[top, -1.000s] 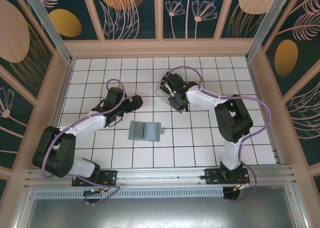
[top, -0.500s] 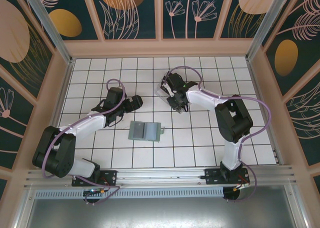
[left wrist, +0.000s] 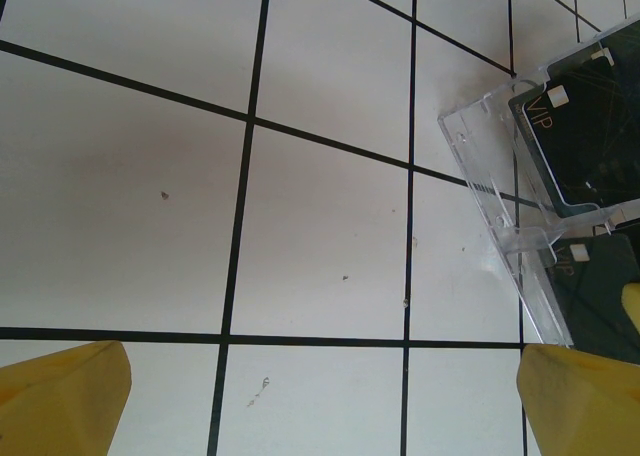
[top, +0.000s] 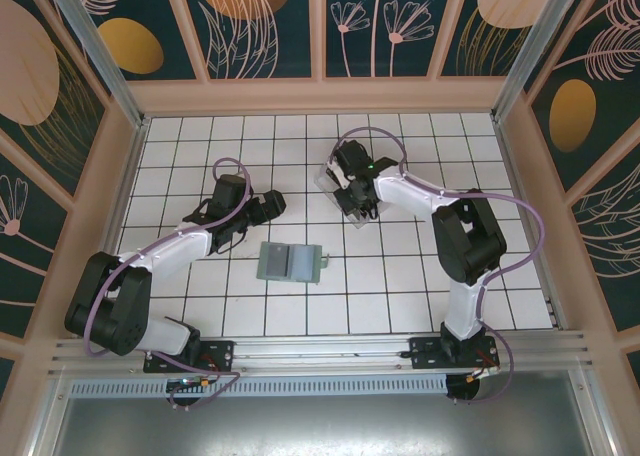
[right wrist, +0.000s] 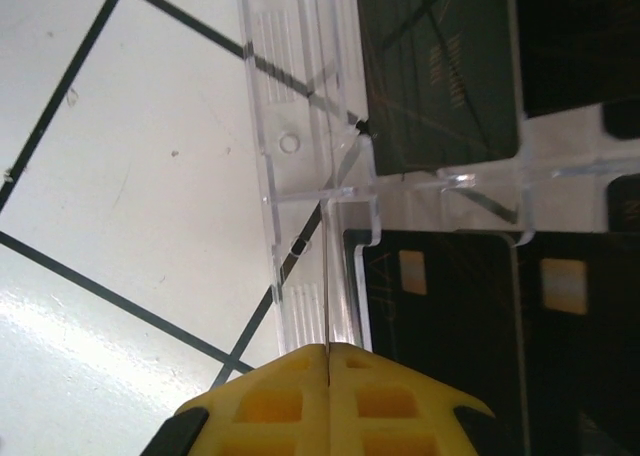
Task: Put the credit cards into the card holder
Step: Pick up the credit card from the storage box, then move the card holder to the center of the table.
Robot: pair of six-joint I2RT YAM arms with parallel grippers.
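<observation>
**Over the rack: right arm creeping along, no card out yet**

Toward the far middle of the desk (top: 400, 276), the right fingers (right wrist: 270, 401) are sitting pressed together, just above the clear rack (right wrist: 300, 166). A thin pale line is running out from the seam between them across the rack's wall. I cannot tell whether that is a card edge being pinched or part of the plastic.

Against the view of a second ago, the right wrist is drifting slightly farther up the desk and to the right along the rack. The rack itself is not shifting. The black cards (right wrist: 440, 76) are lying flat in its compartments.

The left fingers (left wrist: 70, 396) are standing wide apart, holding nothing and hovering over bare tiles just beside the rack. That arm is not moving at all.

The holder (top: 290, 262) is lying flat on the tiles nearer the arms, well apart from the rack, in the same spot as before.

My reading is that the right arm is working at lifting a first card out. With no card showing at the holder, the task is looking barely started.
</observation>
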